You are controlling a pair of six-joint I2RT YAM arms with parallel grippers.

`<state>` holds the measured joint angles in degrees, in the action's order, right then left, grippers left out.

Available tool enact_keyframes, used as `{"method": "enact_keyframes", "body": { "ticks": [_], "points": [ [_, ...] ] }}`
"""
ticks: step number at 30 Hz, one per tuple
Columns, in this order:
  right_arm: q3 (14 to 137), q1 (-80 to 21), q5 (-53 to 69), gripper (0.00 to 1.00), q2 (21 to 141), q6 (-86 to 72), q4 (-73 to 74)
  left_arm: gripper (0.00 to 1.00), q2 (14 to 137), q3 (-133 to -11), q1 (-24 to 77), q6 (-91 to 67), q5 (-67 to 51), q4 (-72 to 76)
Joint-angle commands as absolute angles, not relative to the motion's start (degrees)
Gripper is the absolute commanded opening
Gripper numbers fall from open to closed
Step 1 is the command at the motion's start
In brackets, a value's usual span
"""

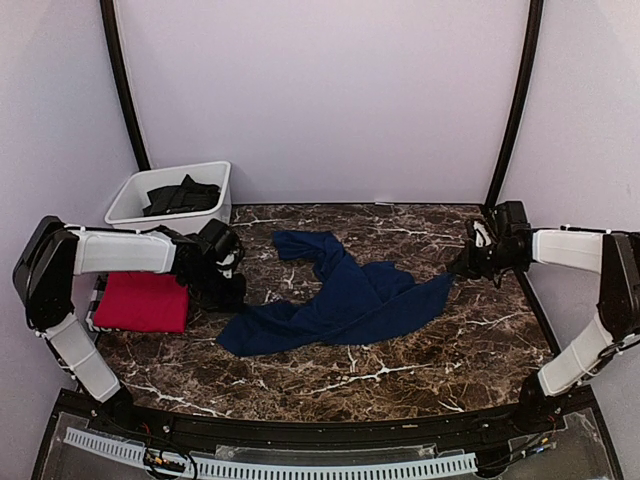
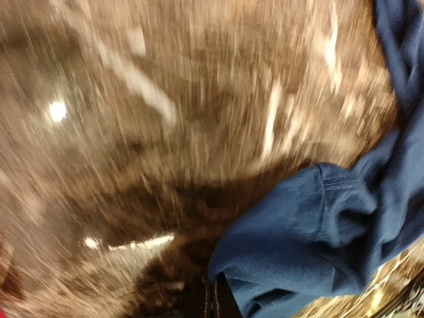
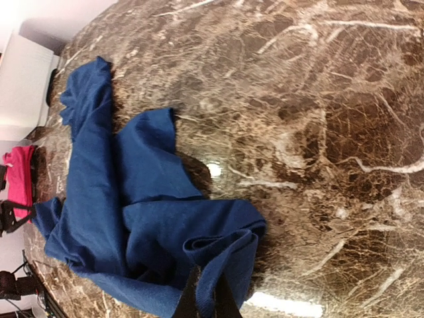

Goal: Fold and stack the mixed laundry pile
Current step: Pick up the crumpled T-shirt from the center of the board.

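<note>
Navy blue cotton T-shirt (image 1: 340,305): lies crumpled across the middle of the brown marble-patterned table (image 1: 400,390), strung loosely from left to right, with one lobe of cloth reaching toward the back
Left gripper (image 2: 215,301): jaws closed; the blurred wrist view shows the dark fingertips meeting on a hemmed corner of the navy cloth, so I judge it pinched there, though the blur leaves some doubt
Right gripper (image 3: 202,301): jaws closed on a bunched fold at the shirt's right-hand tip, which in the overhead view runs right up to the fingers
Why held so: a grip at each opposite end should let the arms draw apart, take out the slack and spread the shirt flat for folding
Folded red T-shirt (image 1: 142,302): a flat rectangle at the table's left edge, just beside the left forearm; probably the start of the stack
White plastic bin (image 1: 180,220): at the back left corner, with dark charcoal garments (image 1: 183,195) heaped inside, judged to be waiting their turn
Progress: one piece folded, one in hand, more to come
Edges: the right gripper sits near the right rim, so outward pull there is limited; the left gripper has the red shirt close on its outer side
Open room: bare marble at the front and the back right gives space to lay the shirt out
Risk: a thin pinch may slip as the cloth tightens
</note>
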<state>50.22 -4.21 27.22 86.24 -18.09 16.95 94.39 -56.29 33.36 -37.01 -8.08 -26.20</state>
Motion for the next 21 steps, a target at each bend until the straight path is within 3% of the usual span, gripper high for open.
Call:
{"method": "enact_keyframes", "body": {
  "ticks": [1, 7, 12, 15, 21],
  "points": [
    [49.69, -4.04, 33.67, 0.00, 81.84, -19.21, 14.89, 0.00, 94.98, -63.58, 31.40, -31.77, -4.48, -29.82],
    [45.38, -4.35, 34.80, 0.00, 70.73, -18.93, 19.48, 0.01, 88.82, -56.13, 31.38, -33.87, -5.53, -31.71],
    [42.04, -4.39, 35.41, 0.00, 64.65, -19.57, 22.11, 0.46, 81.20, -47.50, 31.40, -37.76, -4.72, -33.81],
    [40.03, -4.47, 35.44, 0.00, 62.59, -20.57, 22.61, 0.51, 78.31, -45.18, 31.38, -39.97, -2.61, -35.77],
    [38.72, -4.44, 33.70, 0.00, 58.52, -22.85, 24.02, 0.51, 75.65, -40.82, 31.57, -42.29, -6.86, -34.90]
  ]
}}
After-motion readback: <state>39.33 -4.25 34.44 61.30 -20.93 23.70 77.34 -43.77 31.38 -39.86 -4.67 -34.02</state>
